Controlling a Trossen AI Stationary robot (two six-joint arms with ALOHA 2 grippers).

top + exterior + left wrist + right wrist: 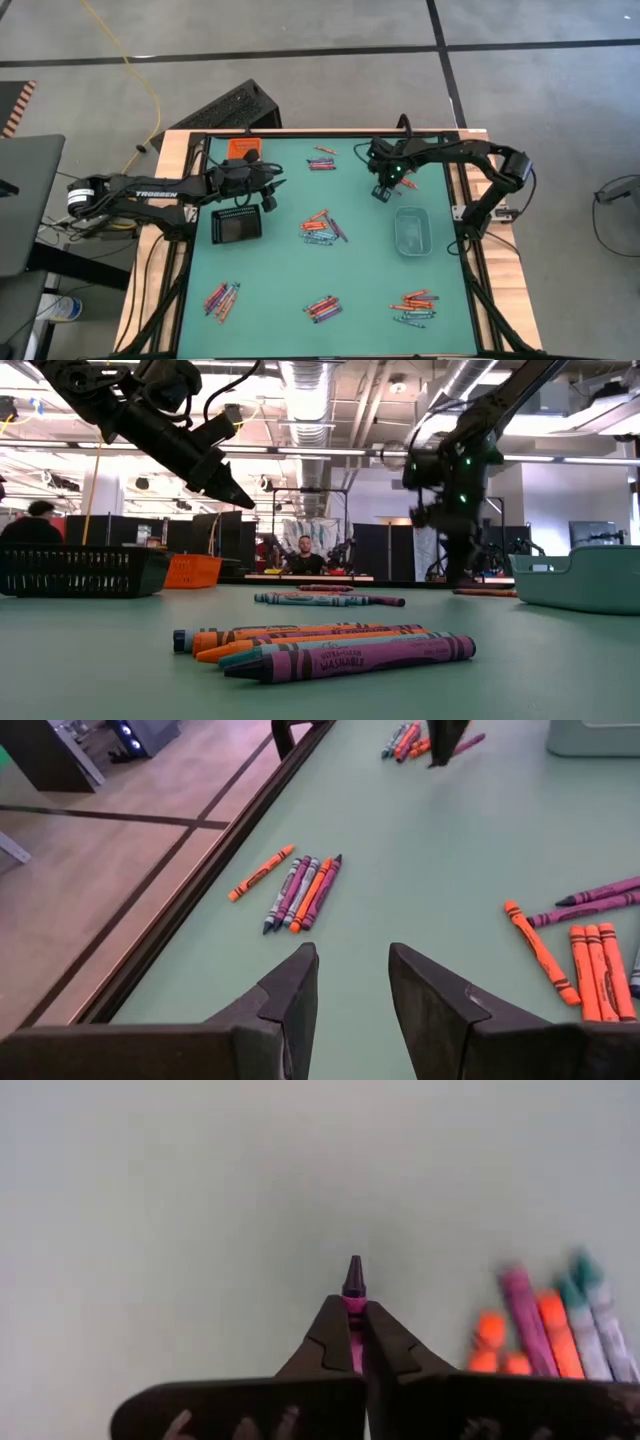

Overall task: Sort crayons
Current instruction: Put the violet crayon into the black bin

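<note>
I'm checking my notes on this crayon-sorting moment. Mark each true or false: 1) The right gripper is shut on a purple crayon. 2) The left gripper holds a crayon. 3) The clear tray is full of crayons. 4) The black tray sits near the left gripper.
1) True: the right gripper pinches a purple crayon.
2) False: the left gripper is open and empty.
3) False: the clear tray looks empty.
4) True: the black tray lies just beside it.

Right hand (pixel 352 1342) clamped tight, angled down; left hand (pixel 352 982) hovers (fingers parted).
</note>
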